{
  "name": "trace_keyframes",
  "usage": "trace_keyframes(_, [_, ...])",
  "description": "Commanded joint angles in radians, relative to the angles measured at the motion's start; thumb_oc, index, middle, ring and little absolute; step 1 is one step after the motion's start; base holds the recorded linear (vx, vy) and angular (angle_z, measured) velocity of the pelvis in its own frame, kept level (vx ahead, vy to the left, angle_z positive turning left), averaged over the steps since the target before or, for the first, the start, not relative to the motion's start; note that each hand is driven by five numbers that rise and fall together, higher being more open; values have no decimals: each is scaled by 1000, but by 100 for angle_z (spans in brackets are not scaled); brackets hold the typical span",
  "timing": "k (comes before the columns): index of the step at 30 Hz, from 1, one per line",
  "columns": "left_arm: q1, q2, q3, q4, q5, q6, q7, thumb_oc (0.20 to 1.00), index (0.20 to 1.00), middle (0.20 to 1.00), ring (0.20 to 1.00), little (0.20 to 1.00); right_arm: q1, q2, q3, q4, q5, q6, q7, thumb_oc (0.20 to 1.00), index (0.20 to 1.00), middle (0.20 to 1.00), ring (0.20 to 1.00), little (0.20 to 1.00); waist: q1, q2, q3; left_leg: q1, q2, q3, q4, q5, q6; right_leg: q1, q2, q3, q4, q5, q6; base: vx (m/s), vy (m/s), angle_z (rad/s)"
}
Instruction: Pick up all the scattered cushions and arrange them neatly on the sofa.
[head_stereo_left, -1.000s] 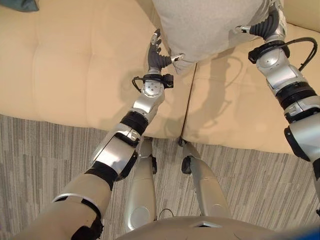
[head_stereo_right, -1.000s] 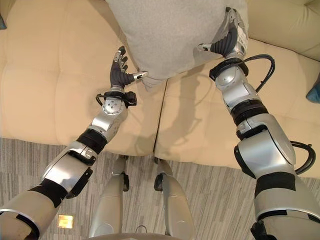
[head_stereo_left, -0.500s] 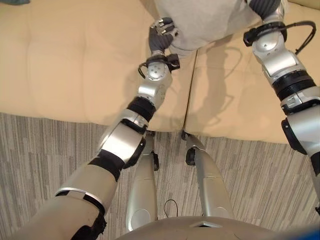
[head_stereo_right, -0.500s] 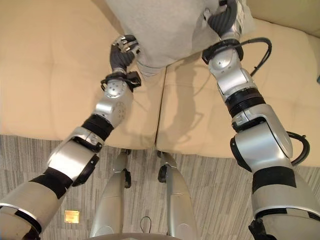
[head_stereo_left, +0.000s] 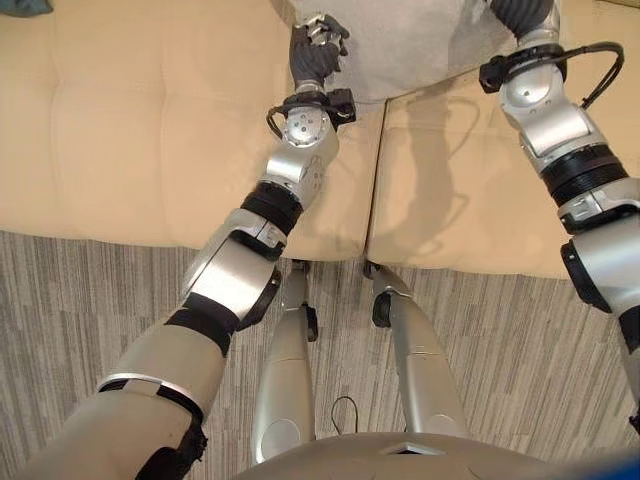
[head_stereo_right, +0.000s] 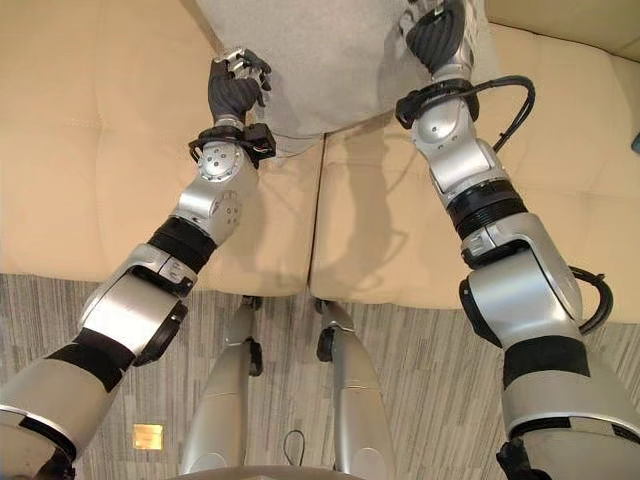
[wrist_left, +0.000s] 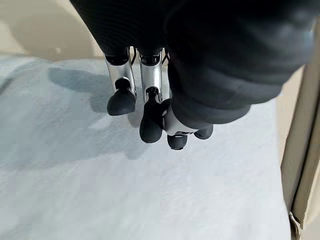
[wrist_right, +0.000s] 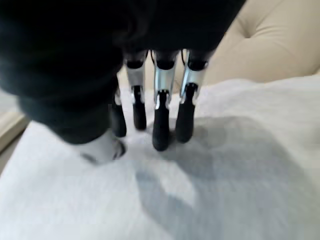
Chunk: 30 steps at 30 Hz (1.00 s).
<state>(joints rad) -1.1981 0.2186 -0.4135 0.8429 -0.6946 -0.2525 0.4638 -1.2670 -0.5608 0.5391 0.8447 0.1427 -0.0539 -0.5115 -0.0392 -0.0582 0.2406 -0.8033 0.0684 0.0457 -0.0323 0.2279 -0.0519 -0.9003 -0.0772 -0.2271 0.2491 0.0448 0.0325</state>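
Standing at the beige sofa (head_stereo_left: 150, 130), robot has both arms stretched fwd over the seat, w/ a light grey cushion (head_stereo_right: 320, 60) lying at the back of the seat, straddling the seam betw. the two seat pads.

L hand (head_stereo_left: 316, 45) sits at the cushion's near-left edge. Fingers curled in, dark tips bunched by the thumb; from L wrist cam the fingertips (wrist_left: 150, 125) hang just above / maybe touching the grey fabric (wrist_left: 125, 195), no fold of cloth seen pinched betw. them. So L = curled, nothing visibly held. Sofa edge shows beige beside the cushion in that view (wrist_left: 300, 150).

R hand (head_stereo_right: 437, 30) is on the cushion's right side, dark ribbed cover up, partly cut off at frame top in head views. R wrist cam: fingers (wrist_right: 161, 125) run straight down w/ tips on or just off the cushion surface (wrist_right: 225, 200), thumb lower and apart, blurry. No grip on fabric seen, so R = fingers extended, resting/pressing on top. Contact itself hard to confirm, shadow right under tips. Tufted beige backrest (wrist_right: 270, 45) shows behind the cushion.

Cushion looks flat-ish on the seat, near corner hanging over the seam (head_stereo_left: 378, 170) area; its far part runs out of frame. Dark teal thing (head_stereo_left: 22, 6) at far left corner of sofa, mostly cut off, can't tell what it is. Striped grey carpet (head_stereo_left: 90, 300) in front of sofa.
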Motion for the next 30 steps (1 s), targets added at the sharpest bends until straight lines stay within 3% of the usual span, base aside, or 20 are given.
trace_keyframes(1, [-50,-3,-8,38,60,-47,-5,200,200,200,200,200,-7,19,-11,62,-21,-34,-21,1000,1000,1000,1000,1000,-20,-30,-79,99,13,-3,-55,-78,-99,147,-6,19,-334,120,160,0,0,0])
trace_keyframes(3, [-44,21,-9,18,85,-46,2,200,200,200,200,200,1,-4,-26,69,-18,-35,-28,1000,1000,1000,1000,1000,-17,-26,-76,95,12,-2,-55,-78,-98,144,-6,19,-334,120,161,0,0,0])
trace_keyframes(4, [-35,43,-5,3,105,-45,7,250,250,250,250,250,8,-28,-36,79,-19,-31,-30,1000,1000,1000,1000,1000,-15,-22,-74,91,12,0,-55,-77,-97,139,-7,20,-334,121,163,0,0,0])
trace_keyframes(5, [-29,51,-2,2,113,-44,10,598,598,598,598,598,12,-40,-37,81,-24,-30,-31,1000,1000,1000,1000,1000,-14,-20,-73,90,11,0,-55,-77,-97,137,-8,21,-334,120,163,0,0,0])
trace_keyframes(6, [-24,58,-3,5,123,-40,12,1000,1000,1000,1000,1000,14,-53,-39,84,-26,-29,-31,1000,1000,1000,1000,1000,-14,-19,-72,88,11,-1,-55,-76,-97,136,-8,19,-334,121,163,0,0,0])
trace_keyframes(14, [75,53,58,11,201,-1,70,1000,1000,1000,1000,1000,214,-99,-134,-58,-72,-44,-21,1000,1000,1000,1000,1000,-42,-21,-70,97,15,11,-55,-80,-98,140,-8,21,-333,122,163,2,8,2])
trace_keyframes(24, [20,178,83,139,209,64,6,1000,1000,1000,1000,1000,557,12,-332,-326,-89,-100,16,1000,1000,1000,1000,1000,-128,2,-83,91,23,46,-55,-99,-79,106,-10,51,-332,135,169,13,63,-16])
trace_keyframes(30, [-49,231,128,262,151,94,-44,1000,1000,1000,1000,1000,812,89,-453,-447,9,-150,72,1000,1000,1000,1000,1000,-197,7,-94,91,27,62,-55,-114,-72,88,-4,70,-333,138,170,30,32,-13])
